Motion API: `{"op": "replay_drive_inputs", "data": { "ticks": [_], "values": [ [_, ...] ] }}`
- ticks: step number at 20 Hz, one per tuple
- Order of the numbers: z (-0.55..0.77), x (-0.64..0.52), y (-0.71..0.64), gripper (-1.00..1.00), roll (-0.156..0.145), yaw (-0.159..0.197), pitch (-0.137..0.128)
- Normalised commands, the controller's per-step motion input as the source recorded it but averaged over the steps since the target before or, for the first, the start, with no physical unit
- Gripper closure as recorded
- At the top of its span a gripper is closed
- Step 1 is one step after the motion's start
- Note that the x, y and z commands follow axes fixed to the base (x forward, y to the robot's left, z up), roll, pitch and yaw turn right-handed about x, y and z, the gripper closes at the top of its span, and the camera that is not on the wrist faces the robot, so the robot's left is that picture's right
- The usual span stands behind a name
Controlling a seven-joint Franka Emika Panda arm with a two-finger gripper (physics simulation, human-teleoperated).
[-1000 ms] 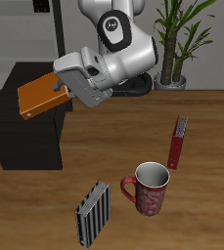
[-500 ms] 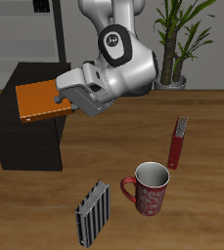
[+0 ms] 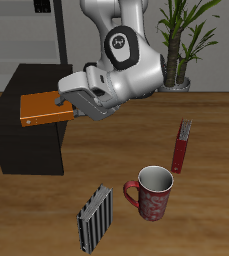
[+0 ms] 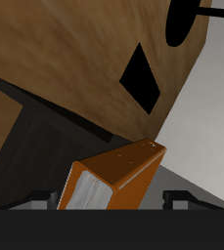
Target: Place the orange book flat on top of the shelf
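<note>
The orange book [image 3: 42, 108] lies nearly flat at the flat top of the shelf [image 3: 21, 140], a big near-black box. My gripper [image 3: 66, 104] is open around the book's edge that faces the arm. In the wrist view the orange book [image 4: 123, 174] juts out from between my fingers, its pale page edge toward the camera, with the dark shelf [image 4: 35, 146] beneath it. I cannot tell whether the book touches the shelf top.
A dark red book [image 3: 182, 146] stands upright on the wooden table. A red patterned mug [image 3: 153, 192] and a grey-striped book [image 3: 95, 219] sit near the front edge. A potted plant [image 3: 183, 45] and a grey open-frame unit [image 3: 11, 40] stand behind.
The book has tipped from a slanted pose to nearly flat and has sunk lower over the shelf top. The gripper rotated with it and has opened.
</note>
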Motion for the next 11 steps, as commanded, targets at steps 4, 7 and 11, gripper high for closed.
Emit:
{"op": "replay_drive_inputs", "data": {
  "ticks": [4, 7, 11],
  "values": [
    [0.27, -0.11, 0.22, -1.0, 0.124, -0.184, 0.009],
    [0.42, -0.28, 0.62, -1.0, 0.36, -0.245, -0.159],
    [0.21, -0.17, 0.43, -1.0, 0.172, -0.068, -0.13]
  ]
}}
